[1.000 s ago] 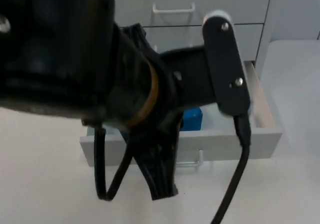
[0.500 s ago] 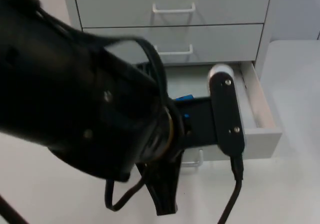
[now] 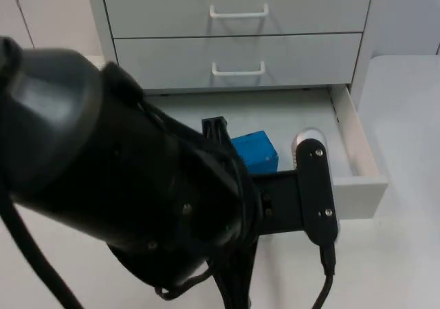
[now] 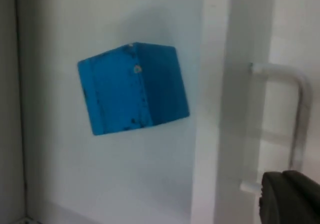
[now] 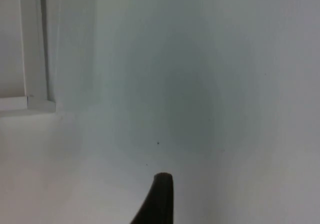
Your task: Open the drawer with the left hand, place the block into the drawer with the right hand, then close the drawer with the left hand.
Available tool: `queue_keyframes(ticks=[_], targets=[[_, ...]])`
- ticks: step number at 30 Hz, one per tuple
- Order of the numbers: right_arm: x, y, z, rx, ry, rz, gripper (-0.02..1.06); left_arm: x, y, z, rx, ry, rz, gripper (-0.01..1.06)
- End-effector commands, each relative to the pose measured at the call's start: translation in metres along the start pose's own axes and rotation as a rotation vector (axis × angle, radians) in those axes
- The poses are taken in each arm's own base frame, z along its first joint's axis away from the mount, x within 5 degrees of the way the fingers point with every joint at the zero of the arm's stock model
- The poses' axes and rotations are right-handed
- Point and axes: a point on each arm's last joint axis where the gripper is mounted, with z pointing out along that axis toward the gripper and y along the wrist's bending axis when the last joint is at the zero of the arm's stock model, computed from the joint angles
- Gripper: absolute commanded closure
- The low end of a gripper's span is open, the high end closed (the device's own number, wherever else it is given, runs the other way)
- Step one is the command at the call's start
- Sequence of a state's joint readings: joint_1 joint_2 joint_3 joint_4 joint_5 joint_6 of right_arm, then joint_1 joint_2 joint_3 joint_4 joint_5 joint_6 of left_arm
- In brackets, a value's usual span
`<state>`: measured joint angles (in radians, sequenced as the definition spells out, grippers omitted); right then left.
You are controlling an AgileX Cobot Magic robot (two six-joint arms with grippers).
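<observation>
Here my left gripper (image 4: 292, 196) hangs just off the drawer's front handle (image 4: 295, 109); I cannot tell how its fingers stand. My right gripper (image 5: 159, 196) waits over bare table (image 5: 200, 84) beside the drawer's corner, its spread likewise unclear. The bottom drawer (image 3: 361, 178) stands pulled out, and the blue block (image 3: 255, 152) rests inside near the front wall.

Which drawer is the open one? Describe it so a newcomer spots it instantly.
Start at the white drawer cabinet at the far side of the table. Its lowest drawer is pulled out toward the camera, below two shut drawers with white loop handles. It alone shows its inside, with a blue block lying on its floor; the left wrist view shows that block beside the drawer's front panel and handle.
</observation>
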<state>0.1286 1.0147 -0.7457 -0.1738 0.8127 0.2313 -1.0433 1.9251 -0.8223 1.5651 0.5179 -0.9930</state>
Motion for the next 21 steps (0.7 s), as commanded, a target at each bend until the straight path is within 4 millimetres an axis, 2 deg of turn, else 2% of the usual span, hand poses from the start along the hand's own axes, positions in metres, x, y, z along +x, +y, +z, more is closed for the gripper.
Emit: queue_keyframes(ticks=[1, 21], targets=[[0.000, -0.001, -0.001, 0.004, -0.012, 0.002, 0.26, -0.001, 0.001, 0.002, -0.038, -0.010, -0.017, 1.05], [-0.001, -0.001, -0.001, 0.005, -0.014, 0.000, 0.26, 0.006, -0.012, 0.025, -0.084, 0.033, -0.038, 1.05]])
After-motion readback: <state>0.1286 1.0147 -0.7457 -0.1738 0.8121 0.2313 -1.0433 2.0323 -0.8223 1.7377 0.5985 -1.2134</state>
